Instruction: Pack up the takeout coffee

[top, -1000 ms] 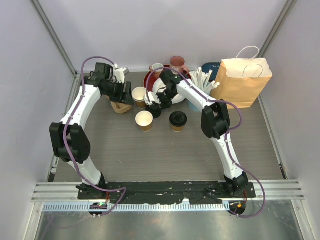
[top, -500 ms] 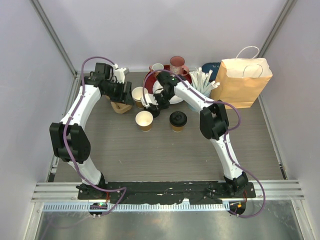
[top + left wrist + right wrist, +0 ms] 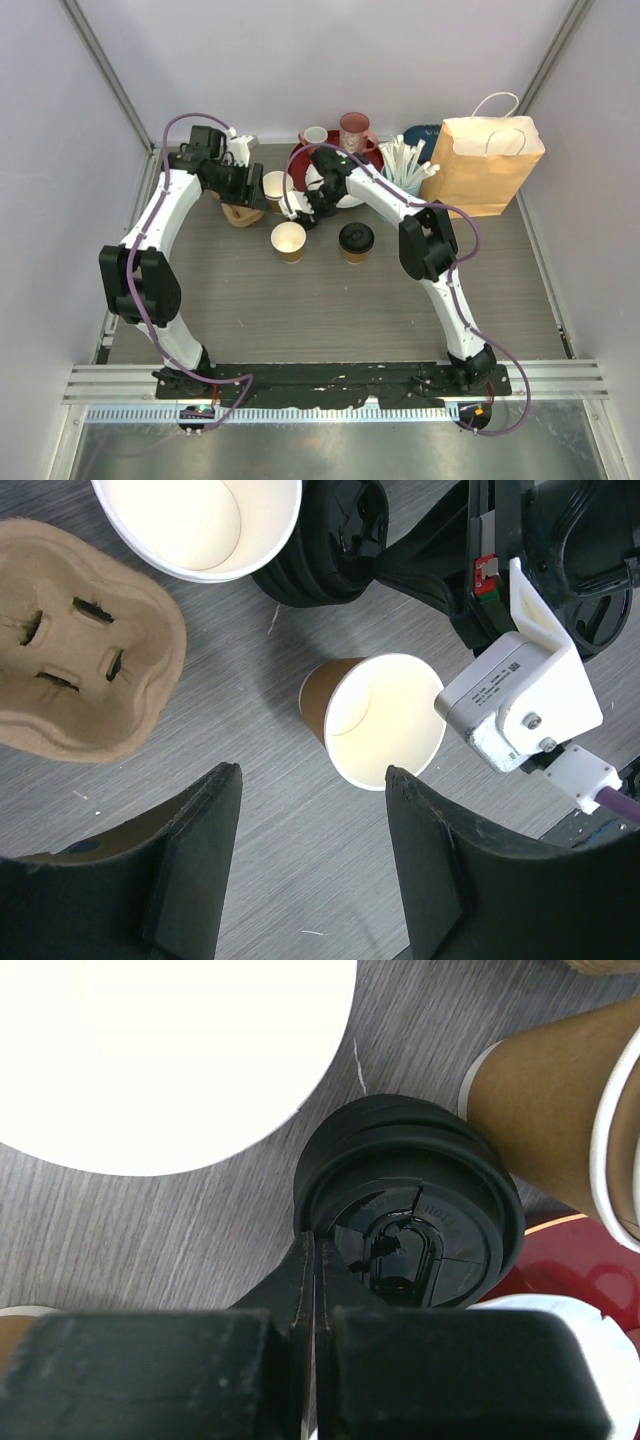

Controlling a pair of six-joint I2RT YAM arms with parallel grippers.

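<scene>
Top view: the right gripper (image 3: 303,215) sits under its own wrist, tips hidden, and the left arm (image 3: 168,212) covers most of the carrier (image 3: 238,215) and clips one side of the far cup (image 3: 277,188). Left wrist cam: that cup is cut off by the top edge, the carrier by the left edge, and the right arm's camera box (image 3: 520,700) overlaps the rim of the near cup (image 3: 385,735). Right wrist cam: the fingers (image 3: 300,1280) are a dark blur across the lower rim of the lid (image 3: 410,1210), can't tell if they pinch it, and the red plate (image 3: 560,1250) is only a sliver at the right edge
</scene>
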